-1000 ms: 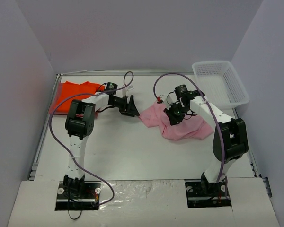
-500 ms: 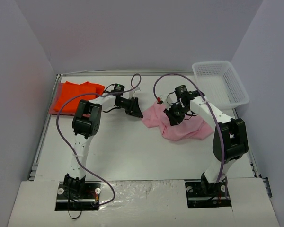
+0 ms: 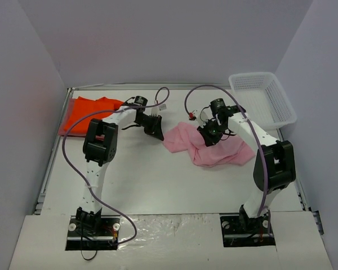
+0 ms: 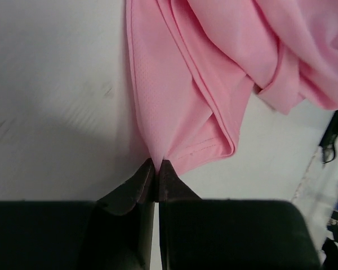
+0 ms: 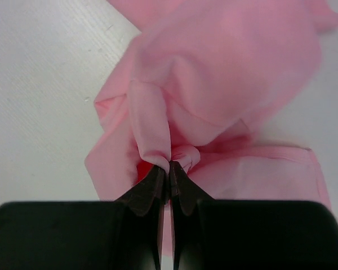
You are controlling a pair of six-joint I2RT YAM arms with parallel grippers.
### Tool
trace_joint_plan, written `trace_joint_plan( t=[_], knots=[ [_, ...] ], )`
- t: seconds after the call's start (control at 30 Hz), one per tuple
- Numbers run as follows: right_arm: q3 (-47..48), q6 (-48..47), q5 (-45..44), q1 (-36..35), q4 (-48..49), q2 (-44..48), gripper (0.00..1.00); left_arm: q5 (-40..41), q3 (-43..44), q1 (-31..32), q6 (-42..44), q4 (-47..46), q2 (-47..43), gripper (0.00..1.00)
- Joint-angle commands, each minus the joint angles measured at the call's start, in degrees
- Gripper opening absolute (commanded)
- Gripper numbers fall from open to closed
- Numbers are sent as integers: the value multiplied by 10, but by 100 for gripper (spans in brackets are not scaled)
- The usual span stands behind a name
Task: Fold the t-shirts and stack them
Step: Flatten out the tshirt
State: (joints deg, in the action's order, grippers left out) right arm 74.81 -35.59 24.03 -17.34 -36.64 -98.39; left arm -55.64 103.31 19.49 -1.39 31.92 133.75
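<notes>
**Inspector:** Overhead view?
**Assistant:** Even, diffuse light. Faint soft shadows under both arms on the table (image 3: 158, 180). No glare.
**Inspector:** Left wrist view?
**Assistant:** Grey shadow band on the table left of the left gripper (image 4: 157, 163), with streaky blur there. Gripper body black, detail lost.
**Inspector:** Right wrist view?
**Assistant:** Bright. Beyond the right gripper (image 5: 169, 165) the light pink t-shirt (image 5: 236, 67) is soft and slightly washed out. Table texture to its left is sharp.

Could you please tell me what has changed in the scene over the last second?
The left tool reached right to the light pink t-shirt, closed on its hem corner and drew it slightly leftward. The right tool stayed shut on a bunched fold of the same shirt. The orange t-shirt and the white basket have not moved.
</notes>
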Motion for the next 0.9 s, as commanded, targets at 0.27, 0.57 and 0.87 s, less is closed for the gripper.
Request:
trace_joint_plan(
  t=[0.27, 0.57, 0.87],
  knots=[
    [166, 27, -65, 145, -17, 108, 0, 277, 45, -165, 176, 169, -341, 2],
    [139, 21, -43, 171, -16, 203, 0, 357, -115, -173, 227, 177, -544, 2],
    [58, 0, -52, 196, -16, 267, 0, 367, -199, -173, 227, 167, -627, 2]
  ],
)
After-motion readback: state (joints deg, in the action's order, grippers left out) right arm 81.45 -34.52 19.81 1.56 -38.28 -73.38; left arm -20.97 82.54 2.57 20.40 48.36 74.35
